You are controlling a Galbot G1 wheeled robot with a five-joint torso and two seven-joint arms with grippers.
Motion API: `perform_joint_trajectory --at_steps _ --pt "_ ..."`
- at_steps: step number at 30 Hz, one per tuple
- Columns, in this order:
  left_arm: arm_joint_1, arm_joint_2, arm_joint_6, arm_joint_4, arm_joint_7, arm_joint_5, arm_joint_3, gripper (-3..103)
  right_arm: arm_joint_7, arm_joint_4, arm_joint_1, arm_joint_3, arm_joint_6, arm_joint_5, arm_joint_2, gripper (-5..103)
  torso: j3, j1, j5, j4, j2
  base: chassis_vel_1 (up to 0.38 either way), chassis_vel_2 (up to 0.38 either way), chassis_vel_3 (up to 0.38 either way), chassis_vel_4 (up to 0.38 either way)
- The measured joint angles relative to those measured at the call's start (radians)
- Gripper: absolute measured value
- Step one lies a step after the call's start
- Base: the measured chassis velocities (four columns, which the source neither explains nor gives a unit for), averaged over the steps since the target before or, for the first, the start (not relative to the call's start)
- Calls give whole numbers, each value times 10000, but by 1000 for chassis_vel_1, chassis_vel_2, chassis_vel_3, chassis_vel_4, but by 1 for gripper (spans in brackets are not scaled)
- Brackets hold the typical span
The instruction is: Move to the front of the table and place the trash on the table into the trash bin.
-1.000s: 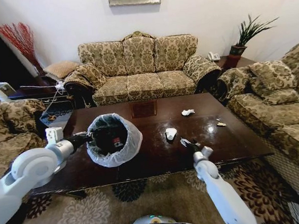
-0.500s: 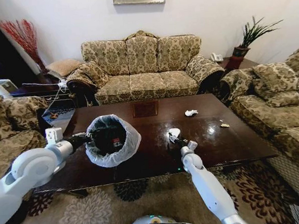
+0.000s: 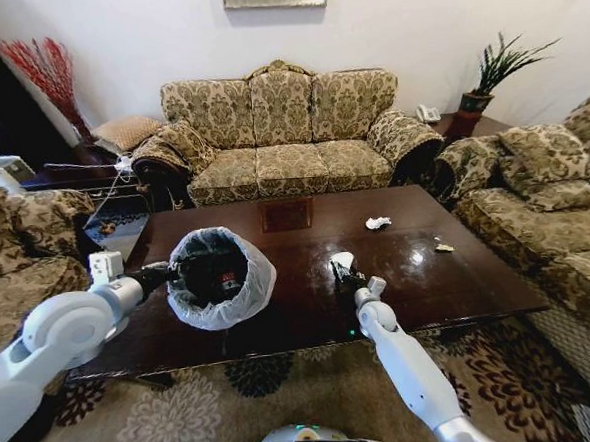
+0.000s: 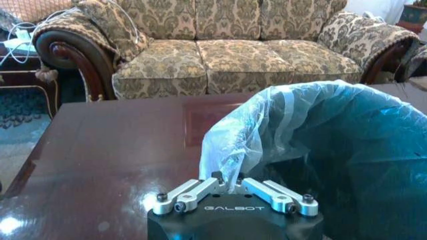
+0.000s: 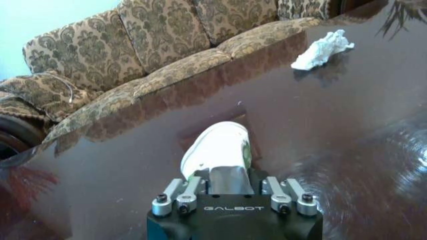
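Step in hand: pick-up of trash. Right hand (image 3: 340, 271), centre of the head view, closed around a white paper wad (image 5: 217, 146) on the table (image 3: 458, 271). Left hand (image 3: 174, 274), left of centre, pinches the bag rim of the trash bin (image 3: 221, 277), which stands on the table. Next move, by my judgement: lift, carry left, release over the bin. Second wad (image 3: 377, 222) and a small scrap (image 3: 443, 247) remain, right of centre. Glossy dark top; patterned sofas around.

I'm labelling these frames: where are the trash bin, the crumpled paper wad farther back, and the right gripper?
trash bin (image 3: 221, 278), head view, bag-lined rim
crumpled paper wad (image 5: 322, 49), right wrist view, its middle
right gripper (image 3: 342, 274), head view, fingertips at white trash
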Motion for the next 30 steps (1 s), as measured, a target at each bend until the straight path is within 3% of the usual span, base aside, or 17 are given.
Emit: perform_joint_trajectory --at_steps 11,14,15,18,20,23,24,29,30 --pt "35 -139 -45 -173 -39 27 198 0 152 226 -53 60 -10 171 -37 8 1 0 1 0 0 0 0 0 0" --pt "35 63 8 -140 -55 -50 161 0 -66 1821 -393 125 589 242 -106 2 2 2 1 0 -1 0 0 0 0" --pt "35 63 8 -140 -55 -50 161 0 -66 1821 -393 125 589 242 -106 2 2 2 1 0 -1 0 0 0 0" --pt "-72 535 -2 80 -108 -330 196 0 -796 4538 -581 -247 846 202 -311 2 0 1 -3 -1 0 0 0 0 0" --pt "-102 594 -20 110 -119 -347 232 0 -871 4898 -580 -342 859 165 -333 2 0 1 -3 0 0 0 0 0 0" --pt "-269 982 -81 232 -211 -510 407 0 -1812 7390 -425 -1688 880 -122 -568 2 0 1 -5 0 0 0 0 0 0" --pt "-269 982 -81 232 -211 -510 407 0 -1812 7390 -425 -1688 880 -122 -568 2 0 1 -5 0 0 0 0 0 0" --pt "-223 922 -24 -147 -344 -793 320 0 -2495 7880 -183 -4008 917 -740 -842 2 0 0 -1 0 0 0 0 0 0" --pt "-223 922 -24 -147 -344 -793 320 0 -2495 7880 -183 -4008 917 -740 -842 2 0 0 -1 0 0 0 0 0 0"
